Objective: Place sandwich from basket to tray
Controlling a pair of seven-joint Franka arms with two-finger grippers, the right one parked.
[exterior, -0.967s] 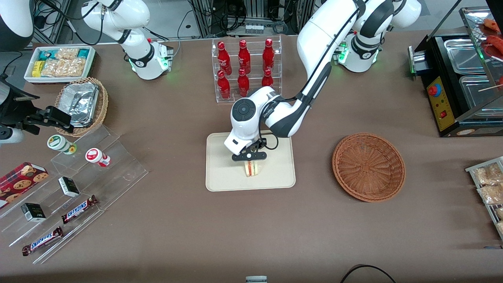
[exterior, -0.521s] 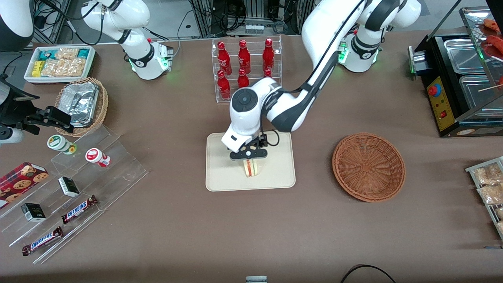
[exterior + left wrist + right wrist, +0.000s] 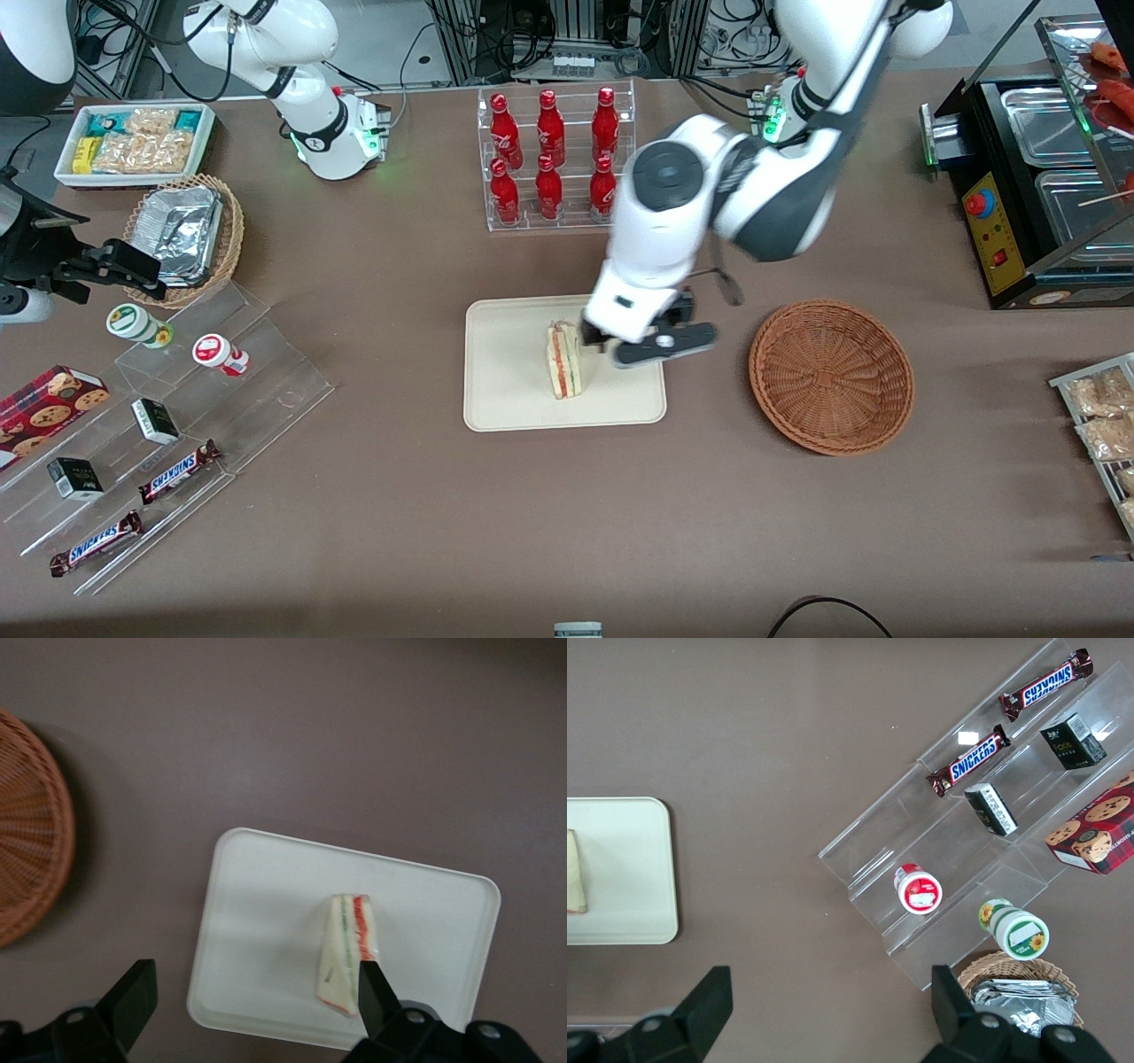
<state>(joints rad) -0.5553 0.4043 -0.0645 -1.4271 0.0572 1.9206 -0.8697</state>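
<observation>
The sandwich (image 3: pixel 563 361), a pale wedge with red and green filling, stands on its edge on the cream tray (image 3: pixel 505 394), free of the gripper. It also shows in the left wrist view (image 3: pixel 352 950) on the tray (image 3: pixel 266 895). My left gripper (image 3: pixel 661 346) is open and empty, raised above the tray's edge on the basket's side, between the sandwich and the reddish-brown wicker basket (image 3: pixel 831 377). In the left wrist view the gripper (image 3: pixel 252 992) has wide-apart fingers, and the basket (image 3: pixel 27 868) shows empty. The right wrist view shows the tray (image 3: pixel 620 868) and the sandwich's edge (image 3: pixel 574 873).
A clear rack of red bottles (image 3: pixel 554 159) stands farther from the front camera than the tray. A clear stepped shelf with snacks (image 3: pixel 177 399), a tan basket of foil containers (image 3: pixel 186 235) and a white snack bin (image 3: pixel 133 142) lie toward the parked arm's end. A black appliance (image 3: pixel 1036 168) stands at the working arm's end.
The gripper has let go of the sandwich, risen and moved sideways toward the basket. The sandwich stays standing on the tray.
</observation>
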